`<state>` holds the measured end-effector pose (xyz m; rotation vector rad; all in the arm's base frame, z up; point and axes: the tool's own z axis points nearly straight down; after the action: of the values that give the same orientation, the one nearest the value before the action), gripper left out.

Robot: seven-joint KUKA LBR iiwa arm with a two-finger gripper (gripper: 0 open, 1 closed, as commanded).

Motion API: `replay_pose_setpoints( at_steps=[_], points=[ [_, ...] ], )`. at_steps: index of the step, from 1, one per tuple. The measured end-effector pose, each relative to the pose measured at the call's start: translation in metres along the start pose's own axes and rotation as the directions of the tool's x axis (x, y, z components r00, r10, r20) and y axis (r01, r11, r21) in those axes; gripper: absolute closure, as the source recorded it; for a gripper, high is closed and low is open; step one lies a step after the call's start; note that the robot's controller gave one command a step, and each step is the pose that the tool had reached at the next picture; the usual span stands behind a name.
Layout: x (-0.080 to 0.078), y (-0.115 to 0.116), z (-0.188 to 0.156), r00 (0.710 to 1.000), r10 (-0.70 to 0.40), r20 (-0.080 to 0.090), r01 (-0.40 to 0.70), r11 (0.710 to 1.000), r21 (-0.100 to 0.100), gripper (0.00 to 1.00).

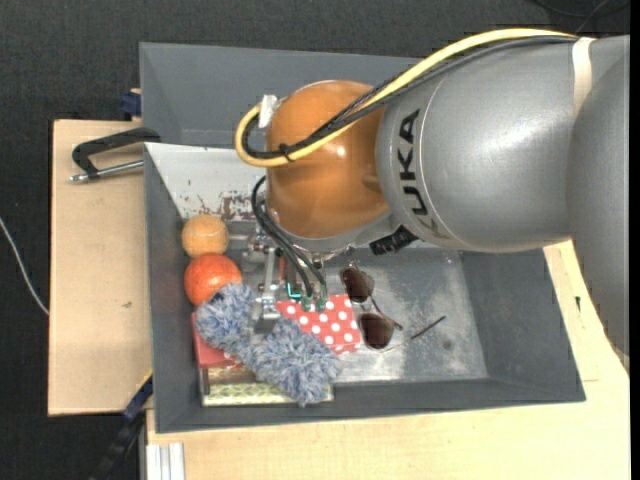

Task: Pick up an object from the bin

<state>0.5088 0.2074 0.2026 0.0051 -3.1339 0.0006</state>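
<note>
My gripper (pixel 268 313) reaches down under the orange wrist cover into the left half of the bin. Its tip sits on the grey-blue shaggy cloth (pixel 270 353), right at the edge of a red piece with white dots (pixel 330 321). An orange ball (pixel 211 277) lies just left of the gripper, and a paler tan ball (pixel 204 235) lies behind that one. A pair of brown sunglasses (pixel 368 313) lies to the right of the dotted piece.
A flat red and patterned item (pixel 225 376) lies under the cloth at the bin's front left corner. A thin dark temple arm of the sunglasses rests on the floor to the right. The arm and its orange cover hang over the bin's back half.
</note>
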Motion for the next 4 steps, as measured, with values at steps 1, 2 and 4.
replay_pose_setpoints(
  at_steps=[1,2,4],
  points=[
    [-0.002,-0.001,-0.005,1.000,0.003,0.008,-0.003,1.000,-0.002,0.00],
    [-0.012,-0.008,0.086,0.993,-0.120,0.004,0.120,0.993,0.003,0.00],
    [-0.012,-0.021,0.091,0.932,-0.363,0.005,0.363,0.932,0.007,0.00]
  ],
)
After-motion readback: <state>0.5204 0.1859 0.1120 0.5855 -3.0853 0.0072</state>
